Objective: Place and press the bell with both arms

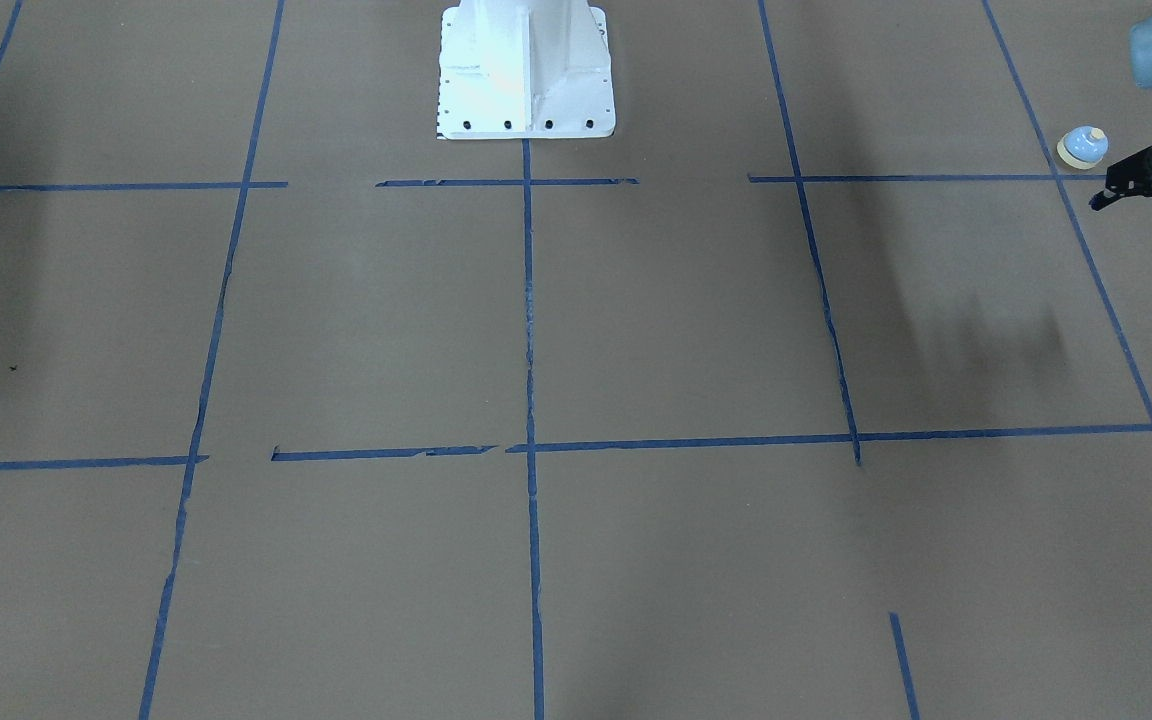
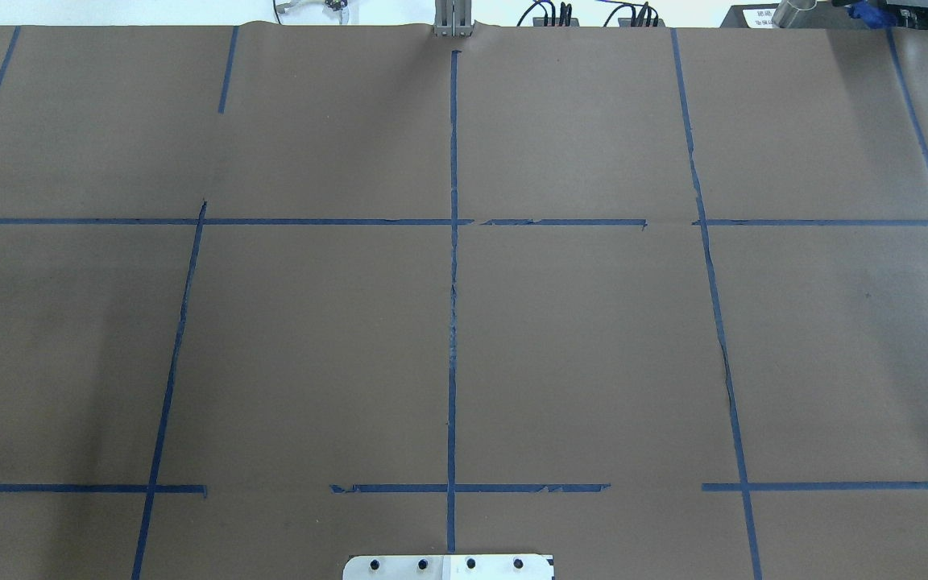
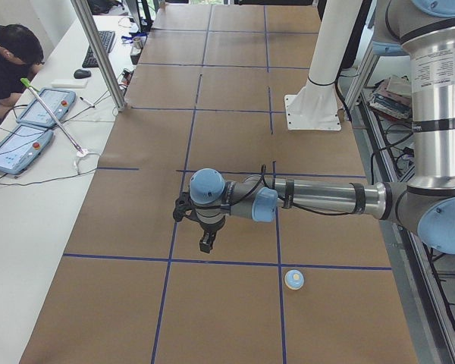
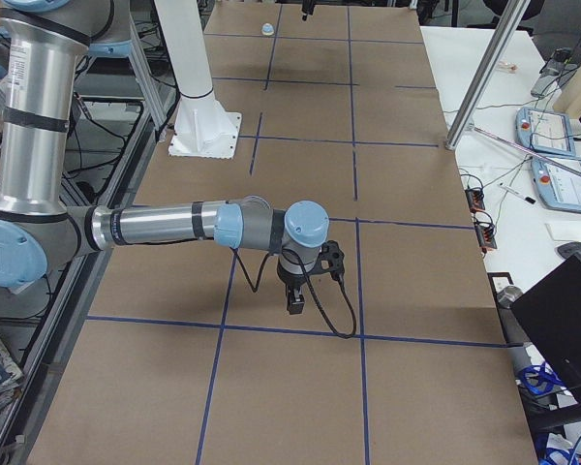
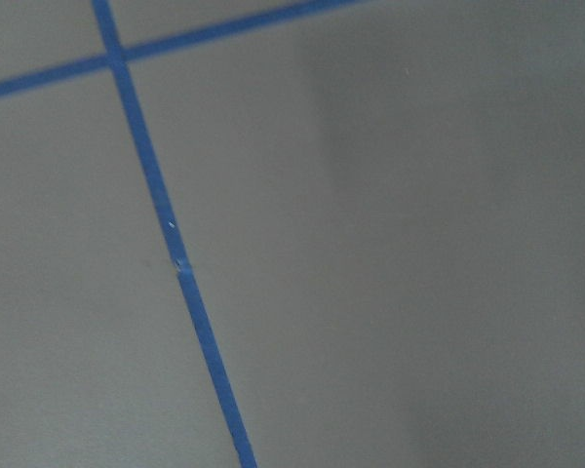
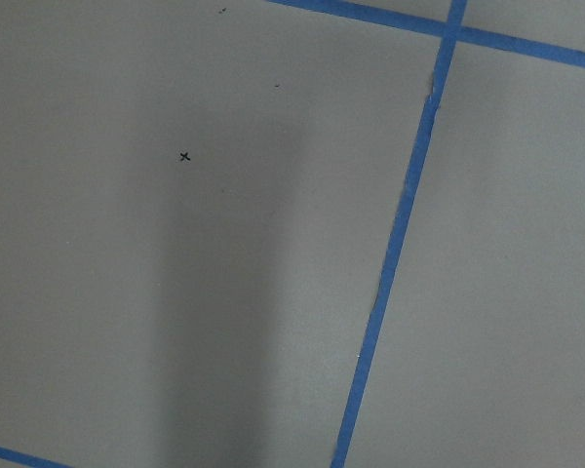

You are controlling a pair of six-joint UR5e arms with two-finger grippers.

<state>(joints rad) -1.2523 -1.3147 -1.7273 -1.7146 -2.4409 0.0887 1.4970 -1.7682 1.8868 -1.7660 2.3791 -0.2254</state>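
Light-blue dome w/ cream base ring & cream button: the bell. Qty 1. Seen upright on the brown paper, at the table end on the robot's left, just beside a blue tape line. Not held; nothing touches it.

Left gripper: hung fingers-down over the paper, apart from the bell. In ext. left view the bell is found at approx. 4 o'clock of it, in front-facing view at approx. 10 o'clock. Nothing is seen gripped. Jaws are spread.

Right gripper: fingers-down toward the opposite end, well apart from the bell. Shown in ext. right view only; jaws are spread.

White pedestal: at 12 o'clock in front-facing view.

Wrist cams: paper & tape only.

Risks (judged): task not begun.
- The bell is small & domed, so it may be squeezed out of the pads or tipped if gripped high on the curve.
- It may be skidded if the button is pressed off-centre.
- The arms could be brought into collision when both are worked over one spot.
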